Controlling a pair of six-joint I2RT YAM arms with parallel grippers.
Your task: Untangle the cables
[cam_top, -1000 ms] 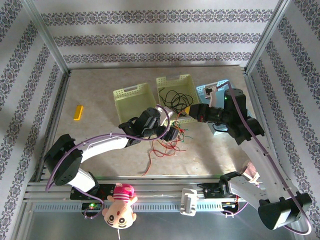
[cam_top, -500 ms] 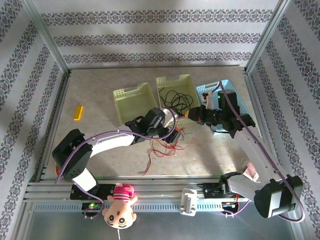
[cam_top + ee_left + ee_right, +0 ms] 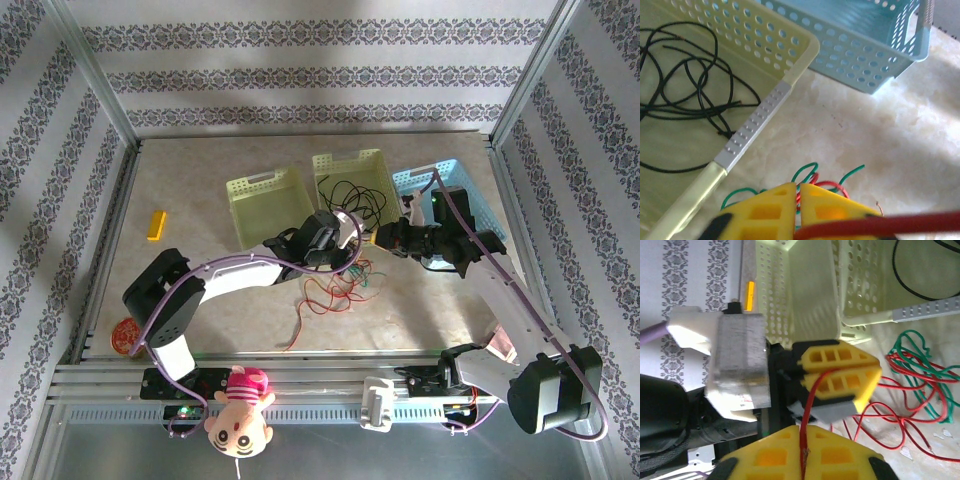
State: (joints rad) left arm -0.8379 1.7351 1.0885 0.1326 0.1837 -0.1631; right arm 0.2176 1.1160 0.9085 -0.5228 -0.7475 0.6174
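Observation:
A tangle of red cable (image 3: 322,297) and green cable (image 3: 366,277) lies on the table in front of the baskets. My left gripper (image 3: 351,256) hovers over it. Its yellow fingers (image 3: 767,212) are shut, with a red (image 3: 832,186) cable running into the narrow gap of the left gripper (image 3: 798,200). My right gripper (image 3: 384,237) sits just right of it, tip to tip. The right gripper (image 3: 803,434) is shut on a taut red cable (image 3: 810,395) that leads up to the left fingers (image 3: 840,372). A black cable (image 3: 350,194) lies coiled in the middle yellow basket (image 3: 330,162).
A second yellow basket (image 3: 242,190) stands to the left and a blue basket (image 3: 470,195) to the right, close behind the right arm. A yellow block (image 3: 156,225) lies far left, a red disc (image 3: 125,336) at the near left. A doll (image 3: 240,410) hangs off the front rail.
The left gripper has moved right and slightly back over the tangle. The right gripper has come down and toward it, so the two now sit closer together.

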